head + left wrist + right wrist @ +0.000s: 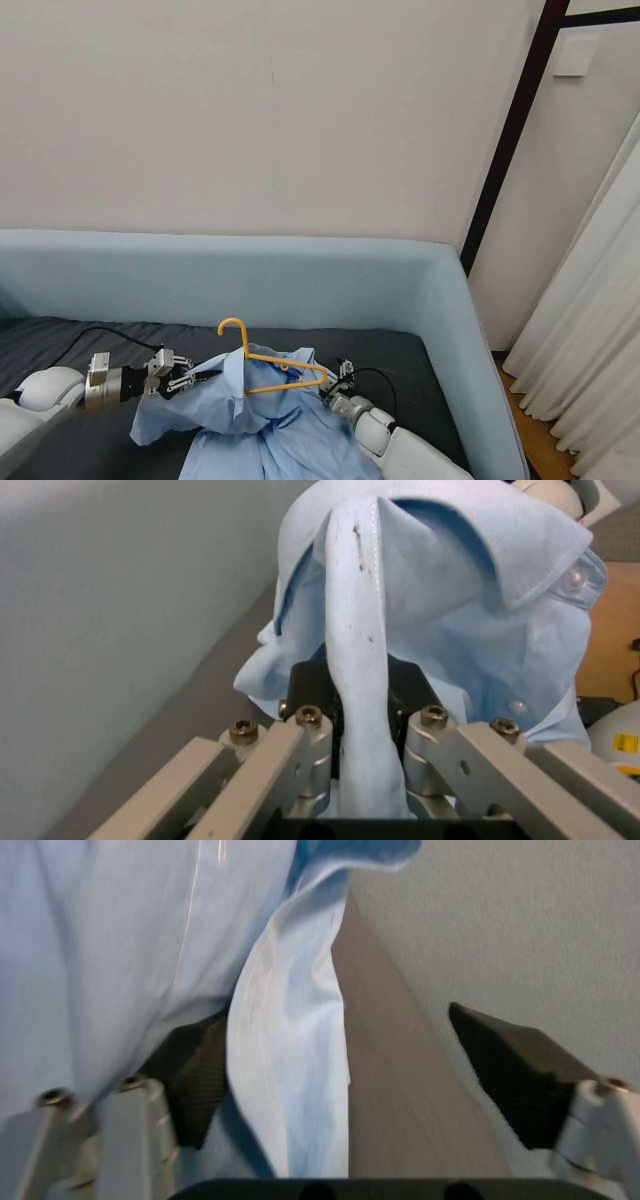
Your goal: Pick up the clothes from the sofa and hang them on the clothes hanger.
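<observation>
One light blue shirt (250, 420), one orange hanger (285, 363) and one pale blue sofa (300, 280) are to be counted, with two end effectors at work. The shirt is held raised above the sofa's dark grey seat (60, 340), bunched between the two arms, and its lower part hangs down toward the robot. The hanger is seen at the top of the shirt with its hook standing upward; its left shoulder is covered by the cloth, while its right shoulder is left bare. The left arm is stretched in low from the left, nearly level, and the left end effector (190, 380) is pointed toward the shirt's collar side. In the left wrist view, the left end effector (358, 694) is clenched on a narrow folded strip of the shirt (450, 615) below the collar. The right arm is brought up from the lower right, and the right end effector (336, 384) is placed just beside the hanger's right tip. In the right wrist view, the right end effector (350, 1065) is released, its fingers (200, 1072) spread wide, with a fold of the shirt (285, 1065) hanging between them, close against one finger.
</observation>
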Controlling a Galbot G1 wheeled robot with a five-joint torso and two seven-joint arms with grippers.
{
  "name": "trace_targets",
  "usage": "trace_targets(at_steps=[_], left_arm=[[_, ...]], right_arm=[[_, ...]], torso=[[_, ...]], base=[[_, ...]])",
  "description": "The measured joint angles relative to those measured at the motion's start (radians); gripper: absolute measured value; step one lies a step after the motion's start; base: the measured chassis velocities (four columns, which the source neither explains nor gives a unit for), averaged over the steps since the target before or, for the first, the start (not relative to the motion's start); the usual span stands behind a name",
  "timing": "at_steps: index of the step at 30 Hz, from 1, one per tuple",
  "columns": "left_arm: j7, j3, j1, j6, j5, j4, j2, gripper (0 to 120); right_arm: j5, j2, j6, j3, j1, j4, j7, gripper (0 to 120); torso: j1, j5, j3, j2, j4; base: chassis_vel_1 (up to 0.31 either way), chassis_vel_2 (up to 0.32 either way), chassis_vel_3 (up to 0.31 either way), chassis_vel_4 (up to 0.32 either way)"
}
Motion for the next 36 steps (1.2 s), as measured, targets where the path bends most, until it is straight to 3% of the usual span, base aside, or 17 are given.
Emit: trace_targets(at_steps=[22, 30, 36], left_arm=[[-0.008, 0.002, 0.0, -0.001, 0.003, 0.008, -0.009, 7], [-0.007, -0.001, 0.003, -0.003, 0.003, 0.008, -0.007, 7], [0.006, -0.007, 0.005, -0.006, 0.002, 0.011, 0.001, 7]], right_arm=[[-0.013, -0.001, 0.006, 0.003, -0.018, -0.02, 0.006, 1], [0.017, -0.01, 0.005, 0.002, -0.02, 0.002, 0.014, 0], [0.136, -0.088, -0.029, 0.004, -0.018, 0.116, 0.021, 0]], torso=[[0.0, -0.0001, 0.0, 0.0, -0.0001], [0.0, -0.0001, 0.0, 0.0, 0.0], [0.0, 0.0001, 0.0, 0.0, 0.0]], base=[[0.0, 0.0, 0.0, 0.0], [0.0, 0.0, 0.0, 0.0], [0.0, 0.0, 0.0, 0.0]])
